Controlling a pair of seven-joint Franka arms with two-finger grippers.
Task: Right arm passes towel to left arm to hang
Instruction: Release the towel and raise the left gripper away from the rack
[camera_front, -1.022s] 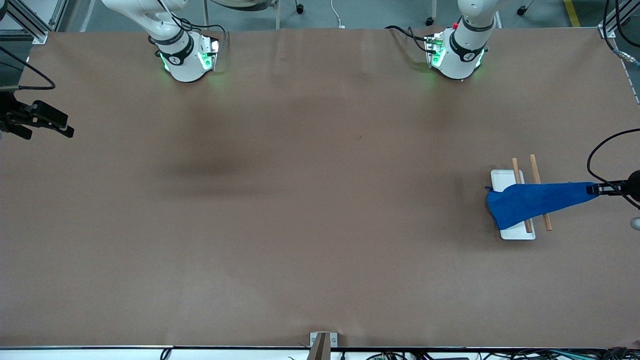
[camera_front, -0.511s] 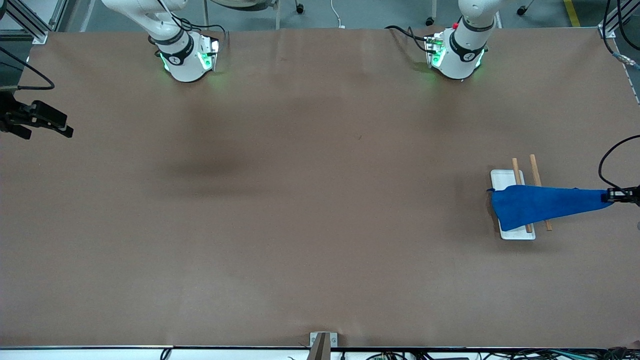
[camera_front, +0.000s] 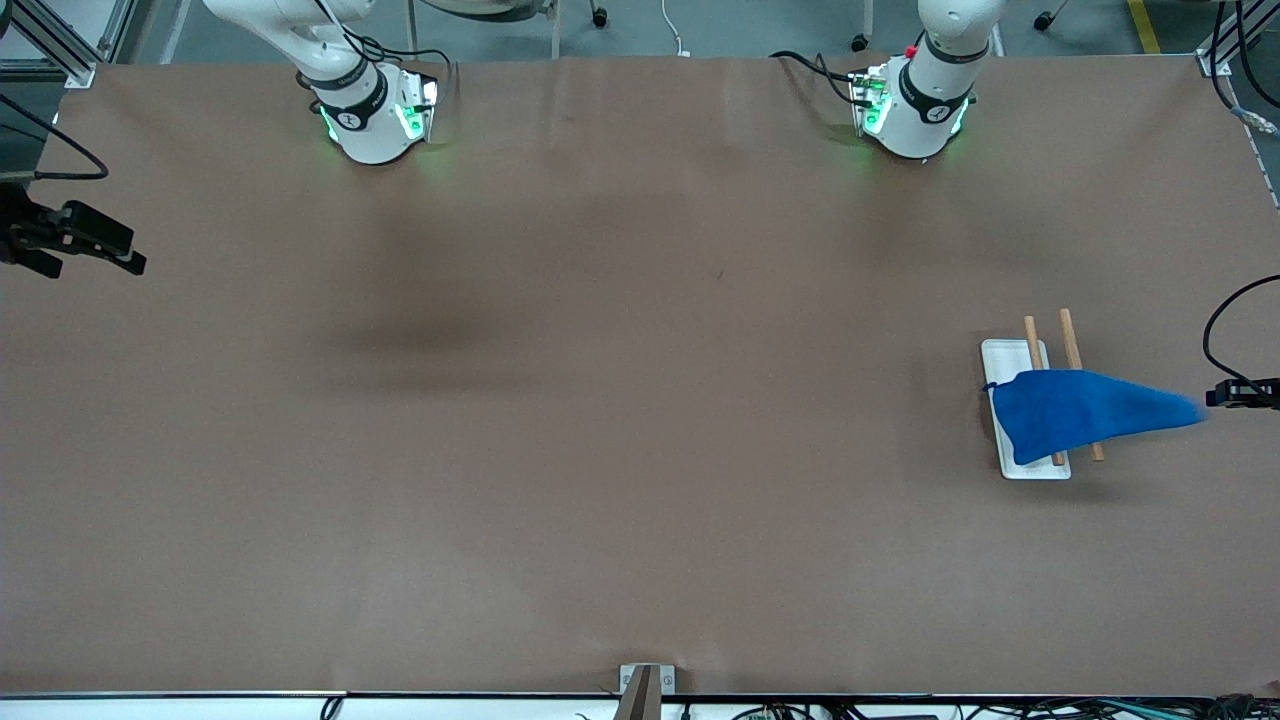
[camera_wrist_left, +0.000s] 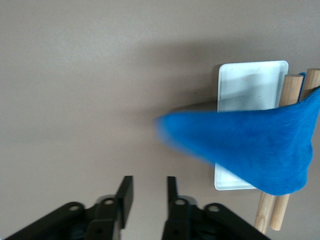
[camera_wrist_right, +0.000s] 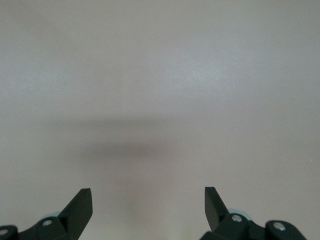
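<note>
The blue towel (camera_front: 1075, 413) lies over the two wooden rods (camera_front: 1071, 340) of the white tray (camera_front: 1003, 357), toward the left arm's end of the table. Its pointed end stretches out toward my left gripper (camera_front: 1215, 397) and stops just short of it. In the left wrist view the towel (camera_wrist_left: 250, 145) hangs across the rods (camera_wrist_left: 290, 90) and tray (camera_wrist_left: 250, 87), and my left gripper (camera_wrist_left: 148, 192) is open and empty. My right gripper (camera_front: 135, 262) waits at the right arm's end of the table, and in its wrist view it (camera_wrist_right: 148, 200) is wide open over bare table.
The brown table cover (camera_front: 600, 400) is bare between the arms. Both arm bases (camera_front: 375, 115) stand along the edge farthest from the front camera. A small metal bracket (camera_front: 645, 685) sits at the nearest edge.
My left gripper drew the towel's end toward the left arm's end of the table, then opened and let go. The towel's point now hangs free of it. The right arm has not moved.
</note>
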